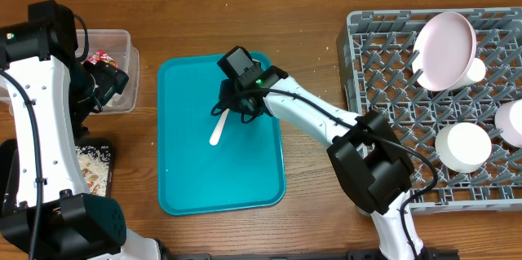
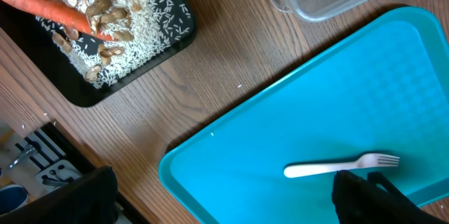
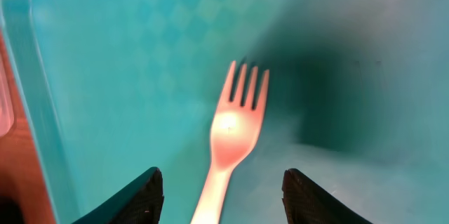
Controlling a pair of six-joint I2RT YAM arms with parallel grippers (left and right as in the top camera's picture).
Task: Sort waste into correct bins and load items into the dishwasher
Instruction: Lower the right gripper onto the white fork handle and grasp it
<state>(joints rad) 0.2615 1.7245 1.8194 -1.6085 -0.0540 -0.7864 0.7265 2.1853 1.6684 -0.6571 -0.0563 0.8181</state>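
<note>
A robot lab bench staged as a kitchen: a wood-grain worktop [image 1: 310, 3] holds a teal tray [image 1: 245, 174], a grey dish rack [image 1: 383, 81] to its right, and 2 white-and-black robot arms [image 1: 37, 130] stand either side of it.

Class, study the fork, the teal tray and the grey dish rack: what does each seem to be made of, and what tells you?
Fork: probably plastic; pale, smooth, faintly glossy. Teal tray: likely moulded plastic; uniform colour, fine checked texture, soft sheen. Dish rack: seemingly plastic; matte grey moulded lattice.
</note>
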